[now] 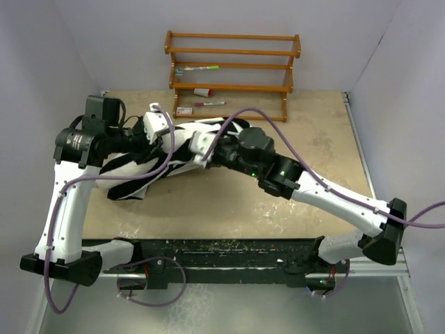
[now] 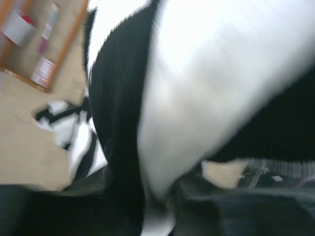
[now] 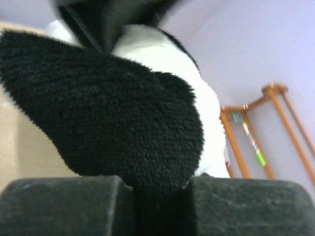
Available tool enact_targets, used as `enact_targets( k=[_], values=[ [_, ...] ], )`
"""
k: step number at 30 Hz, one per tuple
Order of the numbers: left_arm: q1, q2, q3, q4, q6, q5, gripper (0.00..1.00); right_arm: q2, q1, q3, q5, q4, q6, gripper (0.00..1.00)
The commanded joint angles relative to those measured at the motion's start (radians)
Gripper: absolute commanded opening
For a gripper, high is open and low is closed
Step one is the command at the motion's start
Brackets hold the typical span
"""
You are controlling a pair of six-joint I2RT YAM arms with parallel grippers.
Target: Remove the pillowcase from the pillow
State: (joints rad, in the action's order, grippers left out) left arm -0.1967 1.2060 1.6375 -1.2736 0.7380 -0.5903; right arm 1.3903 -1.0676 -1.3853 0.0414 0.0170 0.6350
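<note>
Pillowcase (image 1: 135,174), large, soft, fleecy fabric in wide black and white stripes: hangs bunched above the tan table (image 1: 313,153), left of centre in the top view, and spans the space between the two wrists.

Left gripper (image 1: 161,129): sits at the upper left end of the bundle, against the fabric. Appears blurred in the left wrist view, where white and black cloth fills most of the frame and narrows at bottom centre into the gap between the dark fingers (image 2: 236,216). Looks to be opening around that fold, as far as the blur allows.

Right gripper (image 1: 203,152): meets the right end of the bundle near the middle of the top view. Shows clearly in the right wrist view, where the two dark fingers (image 3: 64,206) along the bottom edge stand close together and clamp a black fleece lobe of the pillowcase that rises above them, white fleece behind it.

Orange-brown wooden rack (image 1: 233,69): stands at the top centre of the top view, behind the bundle and apart from it. Holds a green-capped marker (image 1: 201,68) on a middle shelf.
</note>
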Motion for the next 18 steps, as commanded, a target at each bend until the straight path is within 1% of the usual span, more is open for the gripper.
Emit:
enact_targets(
  k=[1,2,4,6,8,11,14,15,18],
  values=[
    [-0.007,-0.072,0.109,0.203,-0.130,-0.138,0.57,-0.093,0.152,0.166,0.007,-0.250,-0.493,0.00],
    [-0.005,-0.074,0.109,0.217,-0.150,-0.130,0.64,-0.122,0.187,0.203,-0.012,-0.273,-0.584,0.00],
    [-0.001,-0.080,0.101,0.237,-0.166,-0.117,0.70,-0.175,0.262,0.268,-0.046,-0.283,-0.770,0.00],
    [0.002,-0.080,0.089,0.243,-0.165,-0.102,0.72,-0.221,0.350,0.328,-0.045,-0.262,-0.954,0.00],
    [0.002,-0.077,0.076,0.239,-0.155,-0.076,0.73,-0.246,0.438,0.356,-0.027,-0.182,-1.070,0.00],
    [0.002,-0.096,0.013,0.264,-0.128,-0.014,0.75,-0.252,0.558,0.370,0.034,-0.087,-1.175,0.00],
    [0.002,-0.140,-0.102,0.342,-0.086,0.083,0.76,-0.249,0.673,0.420,0.111,-0.030,-1.239,0.00],
    [0.002,-0.154,-0.164,0.374,-0.075,0.123,0.76,-0.249,0.722,0.433,0.144,-0.028,-1.252,0.00],
    [0.004,-0.184,-0.283,0.452,-0.058,0.219,0.76,-0.256,0.744,0.451,0.149,-0.034,-1.220,0.00]
  ],
)
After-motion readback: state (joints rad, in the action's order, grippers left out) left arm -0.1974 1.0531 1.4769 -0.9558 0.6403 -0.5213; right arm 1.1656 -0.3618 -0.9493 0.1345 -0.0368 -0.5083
